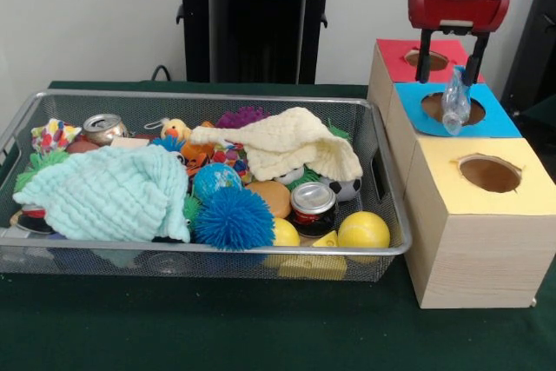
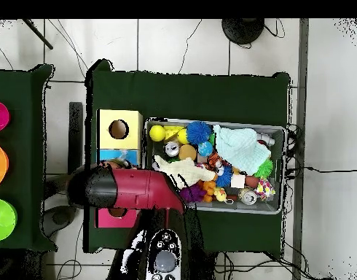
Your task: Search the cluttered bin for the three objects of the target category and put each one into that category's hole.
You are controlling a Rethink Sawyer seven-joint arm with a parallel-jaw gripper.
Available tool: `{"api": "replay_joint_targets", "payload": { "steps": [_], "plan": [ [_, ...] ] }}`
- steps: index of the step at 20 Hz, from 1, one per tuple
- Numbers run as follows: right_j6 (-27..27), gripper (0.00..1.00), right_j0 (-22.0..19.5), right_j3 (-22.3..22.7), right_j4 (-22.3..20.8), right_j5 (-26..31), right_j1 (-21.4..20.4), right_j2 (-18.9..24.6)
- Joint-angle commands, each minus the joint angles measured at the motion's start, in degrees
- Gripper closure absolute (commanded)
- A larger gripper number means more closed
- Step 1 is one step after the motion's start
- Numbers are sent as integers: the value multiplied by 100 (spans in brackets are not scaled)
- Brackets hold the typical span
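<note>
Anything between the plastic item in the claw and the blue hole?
Nothing visible. In the front view the claw holds the see-through plastic item, which hangs directly in front of the blue-surround hole with no object between them. The overhead view hides this spot under the arm.

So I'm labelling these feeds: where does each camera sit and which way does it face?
Front view: across the table, facing the pedestal; shows the red gripper holding a clear bluish plastic item above the blue-surround round hole.
Overhead view: above, looking straight down, base at bottom; shows the red-and-black arm.
Both show the silver wire-mesh bin and the yellow-topped wooden box.
</note>
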Motion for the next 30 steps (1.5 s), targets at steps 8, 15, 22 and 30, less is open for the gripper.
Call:
{"api": "replay_joint_targets", "payload": {
  "steps": [8, 15, 22, 30],
  "plan": [
    [615, 0, -180, -183, -245, 1188, -219, -303],
    [447, 0, -83, -945, -521, 3288, -1068, -649],
    [404, 0, -188, -1399, -720, 4016, -1161, -504],
    [-302, 0, -806, -1717, -938, 3590, -683, -153]
  ]
}}
